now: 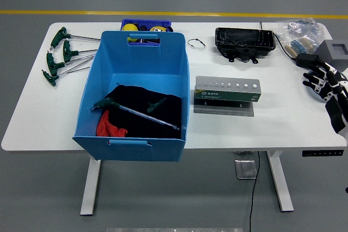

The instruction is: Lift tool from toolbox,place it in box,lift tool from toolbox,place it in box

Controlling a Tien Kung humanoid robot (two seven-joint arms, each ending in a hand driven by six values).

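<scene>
Grey floor with a yellow line runs behind a white table [49,118] that fills most of the view. On its left half stands a large blue box [136,58], open at the top, with black cloth [136,101] and a bit of red cloth [109,129] on its bottom. Two green-handled T-shaped tools [136,111] lie inside on the black cloth, their metal shafts crossing toward the box's right wall. Four more green-handled tools [62,55] lie on the table just left of the box, handles to the left and shafts pointing toward it. Behind the box, a small blue tray [145,24] with yellow items peeks over the rim. To the right of the box sits a grey metal holder [227,92] with a row of holes and a green label. Farther back is a black tray [244,41], with a small wire ring [196,43] lying left of it. At the far right corner are a clear bag [299,33] and a grey block [334,50]. The right hand [329,88] hangs over the table's right edge, fingers loosely spread and holding nothing.
</scene>
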